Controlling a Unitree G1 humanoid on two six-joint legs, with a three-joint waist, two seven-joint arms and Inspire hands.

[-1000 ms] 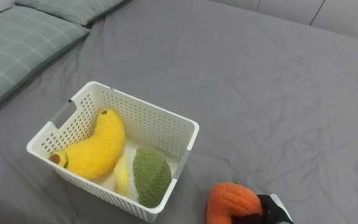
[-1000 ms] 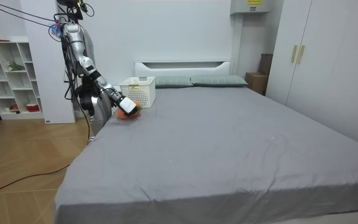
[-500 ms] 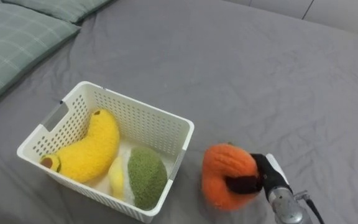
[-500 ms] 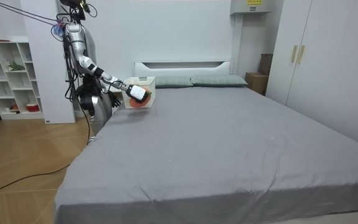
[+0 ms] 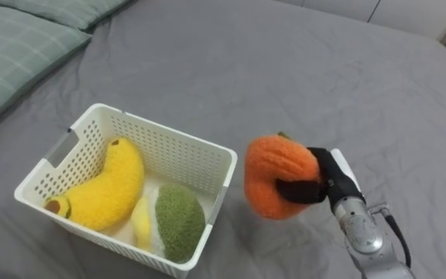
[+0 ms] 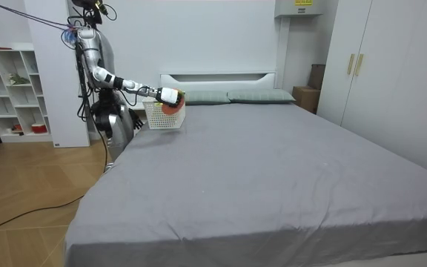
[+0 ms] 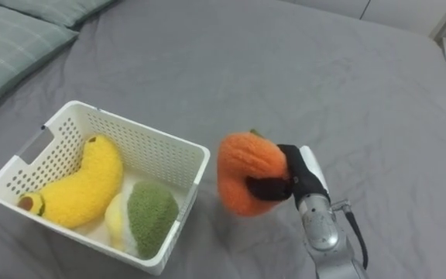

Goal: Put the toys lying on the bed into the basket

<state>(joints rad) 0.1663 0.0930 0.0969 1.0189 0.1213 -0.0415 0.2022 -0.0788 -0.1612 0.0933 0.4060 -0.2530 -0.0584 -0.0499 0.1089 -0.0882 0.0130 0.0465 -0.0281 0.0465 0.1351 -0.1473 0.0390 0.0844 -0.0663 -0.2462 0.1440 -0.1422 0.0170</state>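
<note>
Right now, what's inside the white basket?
A yellow banana plush and a green-and-yellow plush lie side by side in the white basket. They cover whatever may lie beneath them. The orange plush is outside, held in the right hand.

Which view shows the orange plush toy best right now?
The left eye view: the orange plush toy is large and close, gripped by the right robot hand beside the basket. The right eye view shows much the same; the room view shows a small orange patch.

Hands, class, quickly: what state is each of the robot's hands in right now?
Left hand: fully open, by the robot's waist.
Right hand: fingers closed round the orange plush toy.
</note>
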